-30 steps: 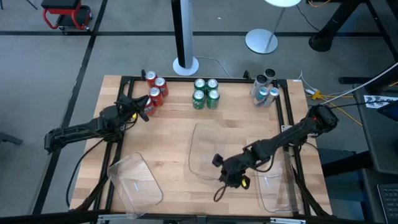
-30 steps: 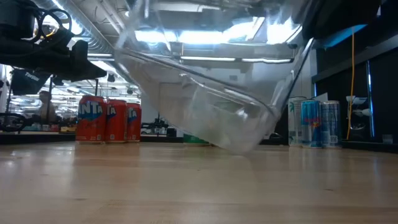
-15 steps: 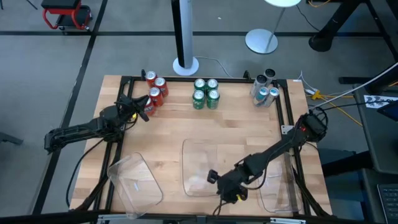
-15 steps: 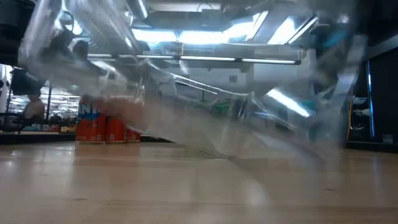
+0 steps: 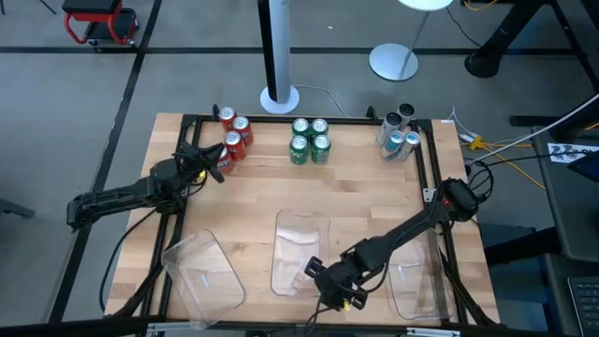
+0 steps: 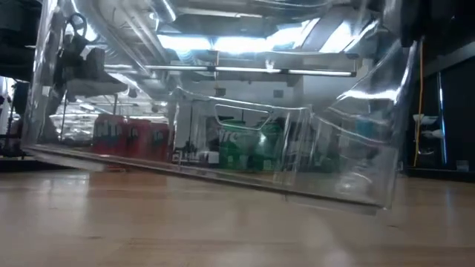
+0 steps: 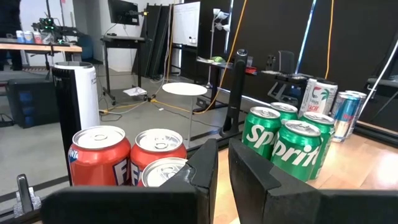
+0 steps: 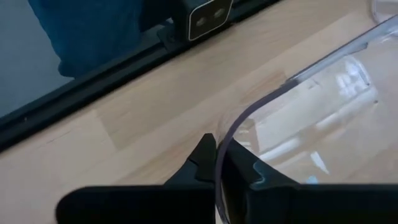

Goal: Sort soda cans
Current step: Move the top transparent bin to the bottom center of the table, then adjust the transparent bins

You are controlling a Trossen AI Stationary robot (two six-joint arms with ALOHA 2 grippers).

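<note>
The soda cans stand upright in three groups along the far edge: red [image 5: 232, 139], green [image 5: 310, 140] and silver-blue [image 5: 398, 136]. My left gripper [image 5: 217, 164] hovers shut and level just in front of the red cans [image 7: 124, 155], touching nothing; the green cans [image 7: 286, 140] lie beyond it. My right gripper [image 5: 314, 271] is shut on a clear plastic tray [image 5: 299, 248] at the table's near middle. That tray fills the low view [image 6: 223, 148], tilted. My right gripper pinches the clear tray's rim [image 8: 225, 134] close to a rounded corner at its near right, one finger inside the wall and one outside. The fingers slant down from the table's right. The tray sits tilted in the hold; I cannot tell whether its low edge [image 6: 334, 202] touches the wood.
A second clear tray [image 5: 201, 271] lies at the near left and a third [image 5: 416, 281] at the near right, under my right arm. A black frame [image 5: 435, 178] borders the table. Bare wood lies between the cans and the trays.
My right gripper has moved toward the table's near edge and left, tipping further down, and has drawn the clear tray with it. The tray has gone from steeply tilted to nearly flat, close in front of the low camera.
</note>
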